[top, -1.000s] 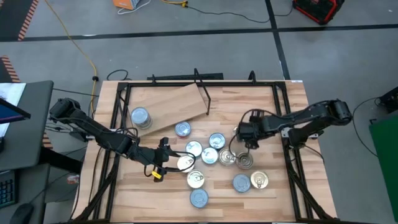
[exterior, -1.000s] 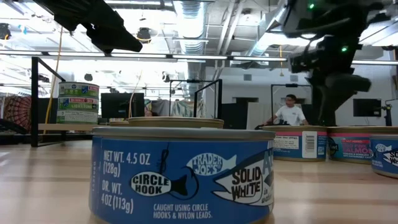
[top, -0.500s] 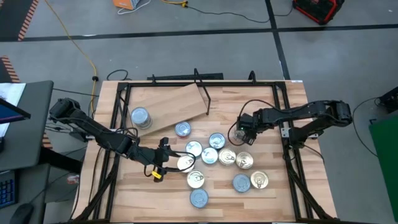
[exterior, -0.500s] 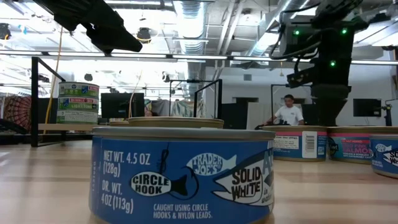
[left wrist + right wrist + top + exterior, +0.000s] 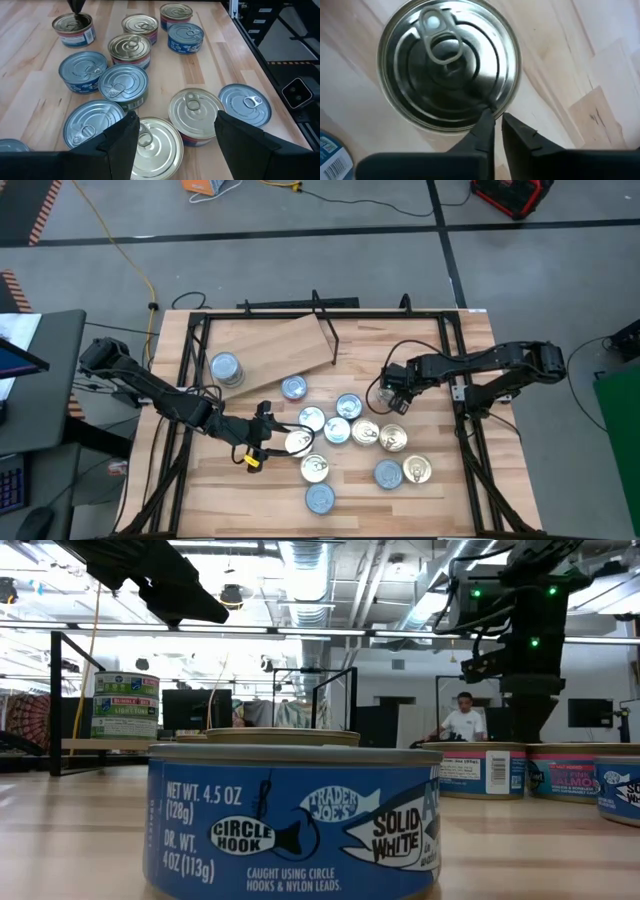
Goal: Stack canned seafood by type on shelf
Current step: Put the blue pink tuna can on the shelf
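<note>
Canned seafood (image 5: 346,436) lies mostly in a loose cluster of flat round tins near the middle of the butcher-block table (image 5: 470,510). One stack of tins (image 5: 226,369) already sits on the plywood shelf (image 5: 270,345) toward the table's far left corner.

A second ago our right gripper (image 5: 494,129) was down over the gold-lidded tins with its fingers spread. Now it has come down a little and closed to a thin slit, with nothing between the fingers. In the right wrist view it hovers above a silver-lidded tin (image 5: 449,64) with its ring pull. We judge that it came away without a tin, so that pick has to be tried again.

Our left gripper (image 5: 172,135) has not moved: it waits partly open, holding nothing, above a pale-lidded tin (image 5: 156,146) at the cluster's left side.

The tins look low and rigid, blue-labelled with silver lids or topped in gold.
</note>
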`<state>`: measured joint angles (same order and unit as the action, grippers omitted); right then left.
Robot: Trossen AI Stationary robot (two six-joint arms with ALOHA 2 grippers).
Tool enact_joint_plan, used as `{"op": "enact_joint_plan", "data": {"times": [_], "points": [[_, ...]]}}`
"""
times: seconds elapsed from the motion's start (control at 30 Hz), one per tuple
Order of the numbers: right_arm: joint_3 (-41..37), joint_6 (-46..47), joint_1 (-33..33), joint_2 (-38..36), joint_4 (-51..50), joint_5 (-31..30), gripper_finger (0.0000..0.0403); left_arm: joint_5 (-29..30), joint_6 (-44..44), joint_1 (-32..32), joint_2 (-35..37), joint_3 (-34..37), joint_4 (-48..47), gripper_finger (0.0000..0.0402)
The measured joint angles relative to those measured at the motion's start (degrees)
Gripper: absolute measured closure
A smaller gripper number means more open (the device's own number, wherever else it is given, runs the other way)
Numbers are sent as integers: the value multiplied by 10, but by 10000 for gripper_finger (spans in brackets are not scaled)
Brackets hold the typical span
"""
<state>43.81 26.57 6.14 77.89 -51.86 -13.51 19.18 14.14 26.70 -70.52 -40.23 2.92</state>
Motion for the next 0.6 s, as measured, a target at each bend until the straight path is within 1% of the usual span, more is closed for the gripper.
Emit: {"op": "enact_joint_plan", "data": {"times": [0.3,0.6], "points": [[-1,-2,17,1,-6,15,387,-11,6,0,0,0,0,155],[-1,0,19,1,-4,16,374,-11,7,0,0,0,0,155]]}}
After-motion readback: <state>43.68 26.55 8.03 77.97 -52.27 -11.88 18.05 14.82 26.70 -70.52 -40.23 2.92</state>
